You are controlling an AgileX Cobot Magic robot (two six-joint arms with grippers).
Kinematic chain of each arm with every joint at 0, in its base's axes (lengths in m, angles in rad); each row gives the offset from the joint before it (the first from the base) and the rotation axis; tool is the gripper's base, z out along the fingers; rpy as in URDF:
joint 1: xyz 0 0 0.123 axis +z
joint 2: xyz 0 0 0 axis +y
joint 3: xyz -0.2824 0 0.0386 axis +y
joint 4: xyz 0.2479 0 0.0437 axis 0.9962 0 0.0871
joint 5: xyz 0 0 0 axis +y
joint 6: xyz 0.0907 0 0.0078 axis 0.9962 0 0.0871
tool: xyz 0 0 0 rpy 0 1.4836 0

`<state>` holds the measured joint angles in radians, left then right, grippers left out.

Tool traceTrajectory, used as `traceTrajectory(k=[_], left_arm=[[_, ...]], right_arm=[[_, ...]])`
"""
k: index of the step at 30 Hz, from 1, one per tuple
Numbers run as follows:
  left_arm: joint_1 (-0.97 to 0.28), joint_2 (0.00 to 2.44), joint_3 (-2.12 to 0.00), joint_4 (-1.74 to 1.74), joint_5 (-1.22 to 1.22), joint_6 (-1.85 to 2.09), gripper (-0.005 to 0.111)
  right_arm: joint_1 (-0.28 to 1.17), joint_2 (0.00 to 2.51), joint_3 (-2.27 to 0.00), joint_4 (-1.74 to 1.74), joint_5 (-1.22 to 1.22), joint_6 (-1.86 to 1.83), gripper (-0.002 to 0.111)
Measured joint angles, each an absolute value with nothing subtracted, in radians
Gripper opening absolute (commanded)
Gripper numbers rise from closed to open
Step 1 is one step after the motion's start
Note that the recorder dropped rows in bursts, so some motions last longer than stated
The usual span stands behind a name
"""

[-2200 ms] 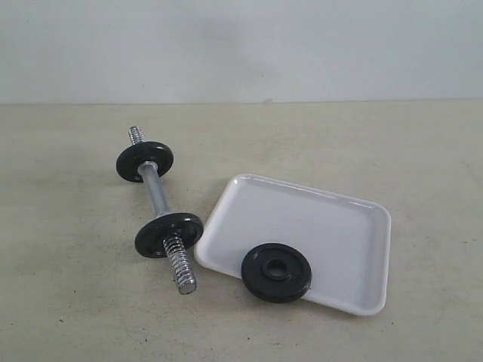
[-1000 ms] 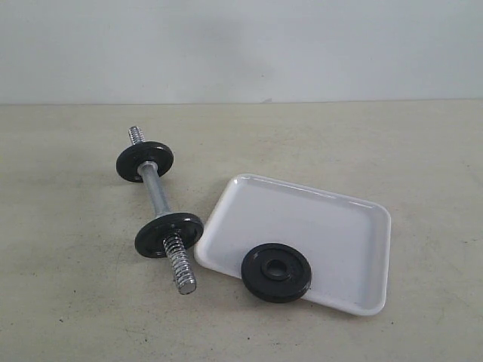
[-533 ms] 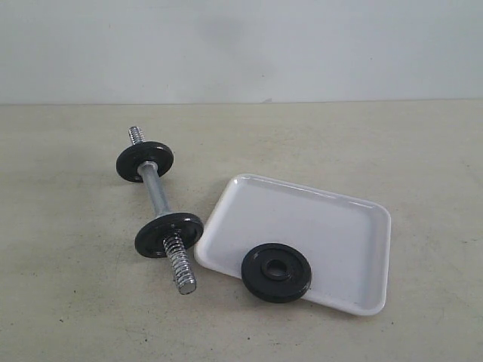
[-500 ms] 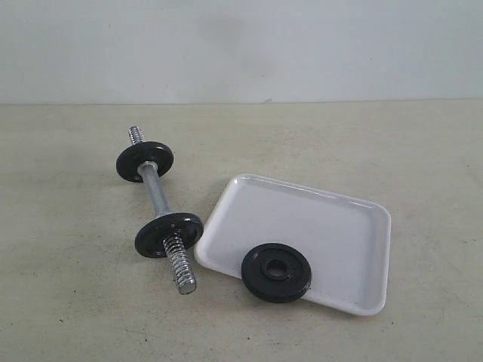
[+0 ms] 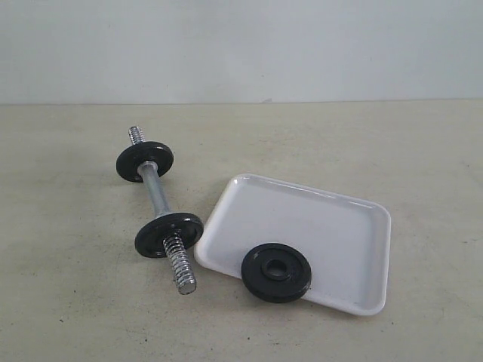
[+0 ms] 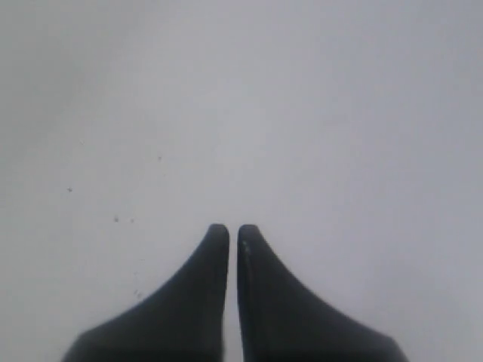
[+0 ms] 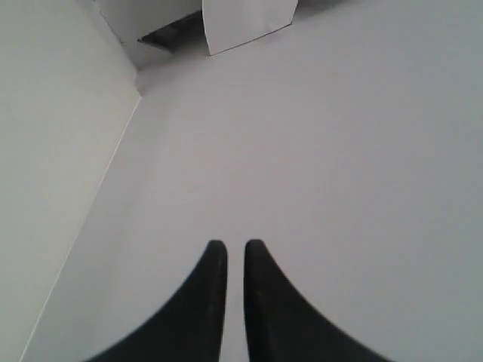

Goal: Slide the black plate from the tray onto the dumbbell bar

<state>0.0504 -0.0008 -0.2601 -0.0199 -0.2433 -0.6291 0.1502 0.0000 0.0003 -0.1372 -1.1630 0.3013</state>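
Exterior view showed the round black plate [image 5: 276, 272] covering part of the near rim of the glossy white rectangular tray [image 5: 302, 219], with the chrome threaded dumbbell bar [image 5: 157, 192] just beside. Wrist views showed the left gripper [image 6: 228, 230] and the right gripper [image 7: 232, 245] nearly closed and empty.

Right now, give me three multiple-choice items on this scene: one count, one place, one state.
1. How many black discs are on the dumbbell bar?
A. One
B. Two
C. Three

2. Where is the loose black plate?
A. At the near edge of the tray
B. Threaded on the dumbbell bar
C. Stacked on one of those discs

3. The left pincer and right pincer are:
A. Wide open
B. Shut, empty
C. Shut on the plate

Answers:
1 B, one disc sits near each threaded end.
2 A, it overlaps the tray's near rim.
3 B, each wrist view shows fingertips nearly touching, nothing between.
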Motion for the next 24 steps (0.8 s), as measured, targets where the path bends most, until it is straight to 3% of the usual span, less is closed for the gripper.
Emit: traceTrajectory(k=[2, 4, 9, 10, 11, 12, 17, 24], left_arm=[[0.050, -0.001, -0.260, 0.054, -0.163, -0.618, 0.004], [0.050, -0.001, -0.260, 0.084, -0.105, -0.616, 0.013], [0.050, -0.001, -0.260, 0.090, -0.059, -0.616, 0.073], [0.050, -0.001, -0.260, 0.090, -0.040, -0.626, 0.077], [0.050, -0.001, -0.260, 0.090, -0.028, -0.627, 0.080], [0.050, -0.001, -0.260, 0.090, -0.006, -0.632, 0.081], [0.050, 0.001, -0.260, 0.090, 0.005, -0.635, 0.081], [0.050, 0.001, -0.260, 0.090, 0.011, -0.657, 0.081]], right_arm=[[0.150, 0.000, 0.000, -0.130, -1.139, 0.312, 0.007], [0.150, 0.001, 0.000, -0.144, -1.050, 0.374, 0.007], [0.150, 0.001, -0.031, -0.323, -0.847, 0.669, 0.024], [0.150, 0.001, -0.052, -0.371, -0.823, 0.718, 0.028], [0.150, 0.001, -0.064, -0.390, -0.813, 0.734, 0.040], [0.150, 0.001, -0.086, -0.418, -0.800, 0.755, 0.047], [0.150, 0.001, -0.120, -0.467, -0.776, 0.821, 0.102], [0.150, 0.001, -0.127, -0.501, -0.709, 0.854, 0.105]])
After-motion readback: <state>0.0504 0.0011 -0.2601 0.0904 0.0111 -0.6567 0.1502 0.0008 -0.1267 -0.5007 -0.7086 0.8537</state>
